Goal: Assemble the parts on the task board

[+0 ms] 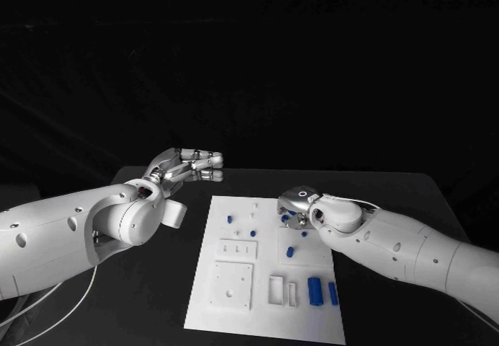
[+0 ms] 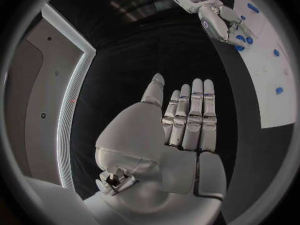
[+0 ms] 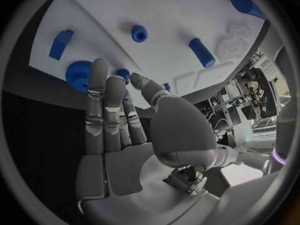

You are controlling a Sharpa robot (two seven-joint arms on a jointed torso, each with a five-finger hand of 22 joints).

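Observation:
The white task board [image 1: 241, 317] lies in the middle of the black table. Several blue parts sit on it: a peg [image 1: 228, 218], a small stud [image 1: 252, 233], a short cylinder [image 1: 290, 251] and two longer cylinders [image 1: 314, 290] side by side near the right edge. My right hand [image 1: 296, 205] hovers over the board's far right part, fingers bent, holding nothing. In the right wrist view its fingertips [image 3: 98, 70] reach a blue gear [image 3: 76, 77]; a small blue piece [image 3: 123, 74] shows between finger and thumb. My left hand [image 1: 187, 167] is flat and empty, beyond the board's far left corner.
White square plates [image 1: 236, 249] and narrow slots [image 1: 277, 290] are set in the board's near half. Bare black table [image 1: 156, 288] lies on both sides of the board. In the left wrist view the right hand [image 2: 212, 17] appears above the board's blue parts [image 2: 240, 39].

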